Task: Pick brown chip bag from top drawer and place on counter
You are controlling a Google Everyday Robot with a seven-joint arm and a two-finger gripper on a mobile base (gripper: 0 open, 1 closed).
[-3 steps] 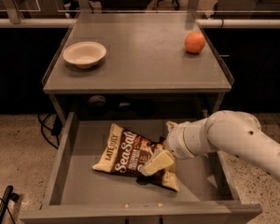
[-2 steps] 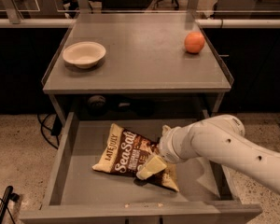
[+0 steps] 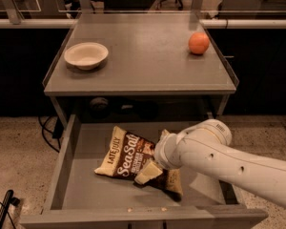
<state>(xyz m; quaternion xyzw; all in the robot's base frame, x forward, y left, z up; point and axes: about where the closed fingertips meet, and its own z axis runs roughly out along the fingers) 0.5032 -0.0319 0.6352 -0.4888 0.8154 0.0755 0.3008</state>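
Gripper: the gripper (image 3: 152,167) is down inside the top drawer (image 3: 62,162), at the right-hand end of the brown chip bag (image 3: 125,152). A cream-coloured part of it lies over the bag's lower right portion.
Gripper state: it is wide open, but we cannot tell whether it has hold of the bag, because the wrist hides the place where they meet.
Arm: 1 white arm (image 3: 233,163) comes in from the lower right edge. It slants up and left across the drawer's right half and ends in a rounded wrist just above the bag.
Brown chip bag: we see it lying flat on the drawer bottom, near the middle and apart from the side walls. It is turned so its length runs from back-left to front-right. The white "Sea Salt" lettering faces up, and "Late July" runs along its left edge.
Top drawer: it stands open below the counter (image 3: 143,61), grey with low walls, and its bottom is bare to the left of the bag.
Counter: we count 2 things on the flat grey top, well apart from each other.
Bowl: a pale shallow bowl (image 3: 86,55) sits upright near the left rim.
Orange: a round orange fruit (image 3: 199,43) sits near the right rim, toward the back.
Floor: the speckled floor (image 3: 19,151) shows on the left, with a black cable (image 3: 47,130) beside the drawer.
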